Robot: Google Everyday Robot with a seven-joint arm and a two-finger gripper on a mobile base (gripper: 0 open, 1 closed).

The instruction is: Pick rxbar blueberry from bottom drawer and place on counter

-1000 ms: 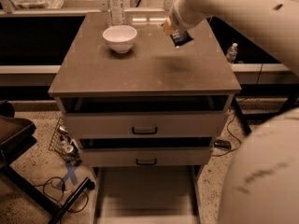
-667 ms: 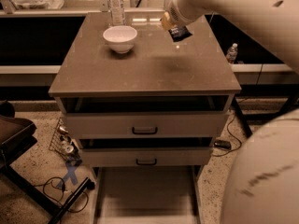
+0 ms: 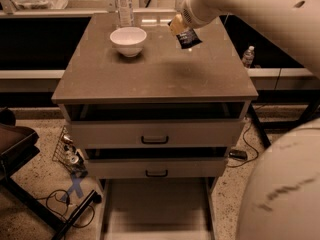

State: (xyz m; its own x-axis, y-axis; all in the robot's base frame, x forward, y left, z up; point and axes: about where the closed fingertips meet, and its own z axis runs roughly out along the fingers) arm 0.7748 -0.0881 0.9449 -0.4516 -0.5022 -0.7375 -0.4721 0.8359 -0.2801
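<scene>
Above the desk [image 3: 155, 74] toward 1 o'clock, one rxbar blueberry [image 3: 189, 38] is falling from the gripper [image 3: 179, 29], whose jaws are opening to let it go; its print is unreadable. One white bowl [image 3: 128, 40] and one bottle [image 3: 124, 6] are standing at 11 o'clock. Of three drawers [image 3: 155, 134], the bottom drawer [image 3: 155, 214] is lying pulled out at 6 o'clock.

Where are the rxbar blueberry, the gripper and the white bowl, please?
rxbar blueberry [image 3: 189, 38]: camera view, middle of the dark wrapper.
gripper [image 3: 178, 29]: camera view, fingertips over the counter [image 3: 150, 79], back right, letting go of the bar.
white bowl [image 3: 128, 48]: camera view, its front wall.
</scene>
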